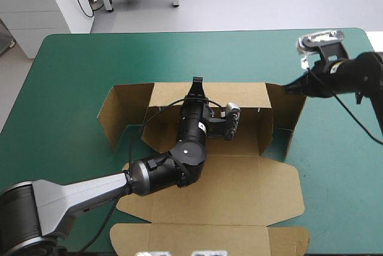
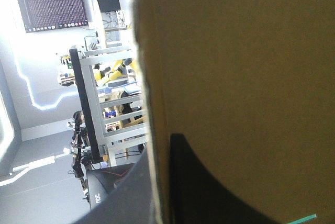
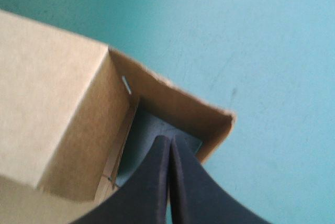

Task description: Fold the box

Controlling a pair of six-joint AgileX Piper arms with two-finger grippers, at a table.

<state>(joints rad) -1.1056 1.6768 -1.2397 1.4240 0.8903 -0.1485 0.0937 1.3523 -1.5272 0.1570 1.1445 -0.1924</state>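
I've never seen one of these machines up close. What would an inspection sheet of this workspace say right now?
Surface: teal-green table cover, smooth.
Job's things: brown cut cardboard box, far wall and side flaps raised, near panels lying flat.
Clutter: nothing seen.
Claws: left claw shut on the box's far wall; right claw shut, tip inside the box's far right corner.
Cables: the robot's own, and a black one hanging by the white cabinet.
Surroundings: white cabinet, white frame, grey floor, shelving and a screen.

One box (image 1: 239, 184) at centre frame; two grippers, the left gripper (image 1: 196, 81) mid-frame, the right gripper (image 1: 285, 90) upper right; one table (image 1: 72, 88)
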